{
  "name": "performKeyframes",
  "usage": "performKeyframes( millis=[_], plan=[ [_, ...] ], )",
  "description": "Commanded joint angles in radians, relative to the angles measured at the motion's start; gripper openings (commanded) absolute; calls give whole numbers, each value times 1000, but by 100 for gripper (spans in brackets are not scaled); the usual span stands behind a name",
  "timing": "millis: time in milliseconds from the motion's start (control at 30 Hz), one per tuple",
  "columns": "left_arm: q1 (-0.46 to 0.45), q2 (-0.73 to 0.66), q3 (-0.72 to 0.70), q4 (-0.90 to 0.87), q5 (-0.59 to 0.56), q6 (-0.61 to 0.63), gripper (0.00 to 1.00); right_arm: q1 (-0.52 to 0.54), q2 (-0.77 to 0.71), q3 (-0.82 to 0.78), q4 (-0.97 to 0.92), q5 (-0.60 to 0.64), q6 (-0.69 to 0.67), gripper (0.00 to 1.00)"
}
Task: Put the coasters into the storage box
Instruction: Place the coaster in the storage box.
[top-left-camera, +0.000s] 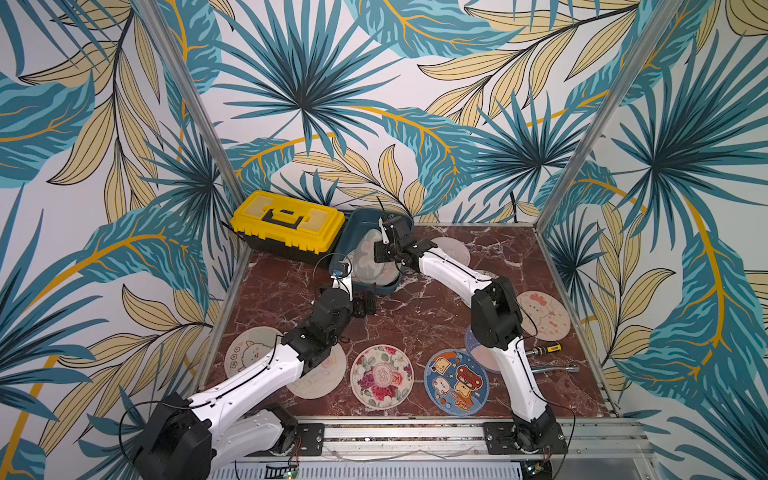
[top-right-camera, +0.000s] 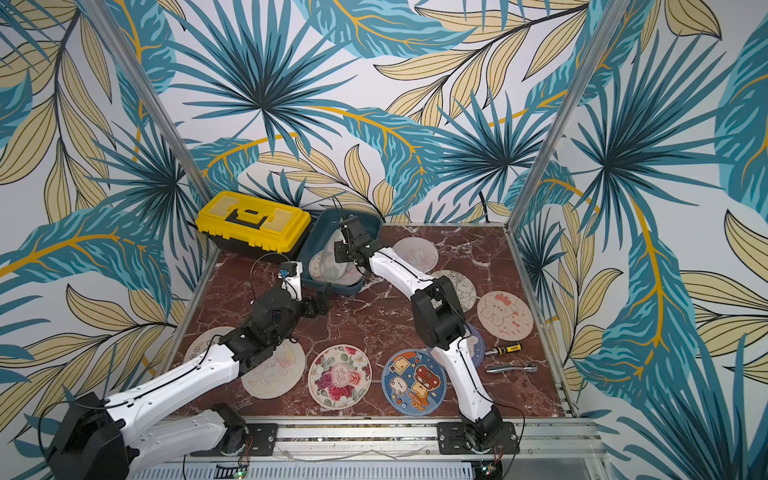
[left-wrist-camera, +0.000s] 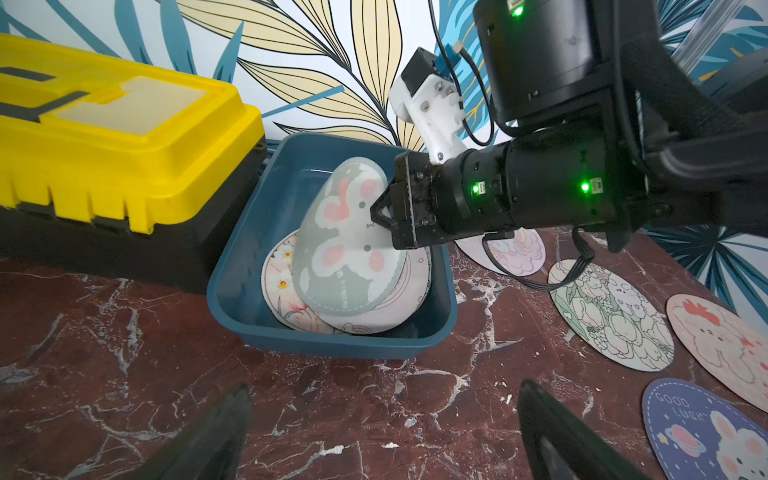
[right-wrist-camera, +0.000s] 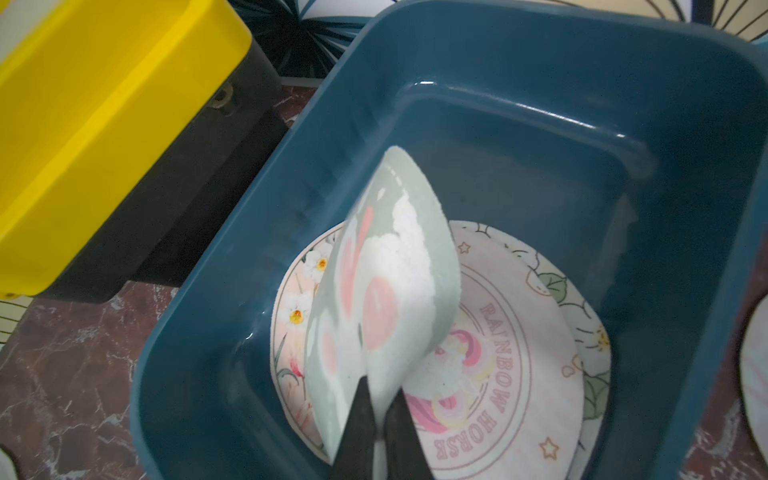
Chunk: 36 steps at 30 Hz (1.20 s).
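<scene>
The right tool (right-wrist-camera: 376, 386), closed, pinches a grey-green bunny coaster (left-wrist-camera: 349, 249) by its edge inside the storage box (top-left-camera: 386, 289), upper centre in a top view. It bends, so probably light and soft; an edge grip suits. The left tool (left-wrist-camera: 384, 395) is wide open, empty.

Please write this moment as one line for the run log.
right end effector: shut on bunny coaster, tilted in box | left end effector: open, empty | table: more coasters

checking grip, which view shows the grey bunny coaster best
Left wrist: grey bunny coaster nearly whole, pinched by the right gripper. Right wrist shows it foreshortened; in both top views it is small and partly hidden.
</scene>
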Motion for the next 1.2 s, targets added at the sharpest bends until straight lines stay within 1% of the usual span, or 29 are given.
performKeyframes(
  millis=[0, 100, 267, 400, 533, 700, 833, 967, 1167],
  plan=[
    [11, 25, -28, 16, -14, -11, 100, 2, 42, 21, -16, 49, -30, 0],
    [20, 37, -27, 14, -6, -33, 100, 1, 61, 37, -29, 46, -32, 1],
    [34, 42, -28, 14, 22, -60, 100, 2, 87, 51, -40, 44, -28, 8],
    [42, 49, -23, 7, 31, -66, 100, 2, 93, 51, -43, 44, -23, 22],
    [61, 82, 8, -49, 47, -92, 99, 0, 83, 51, -50, 44, -26, 36],
    [79, 115, 28, -91, 76, -129, 100, 0, 58, 50, -67, 49, -39, 47],
    [82, 120, 43, -137, 90, -136, 99, -2, 29, 35, -80, 51, -44, 53],
    [85, 115, 56, -180, 98, -134, 100, -2, -11, 6, -82, 48, -45, 56],
    [86, 113, 67, -228, 102, -142, 100, -5, -78, -35, -105, 65, -51, 57]
  ],
)
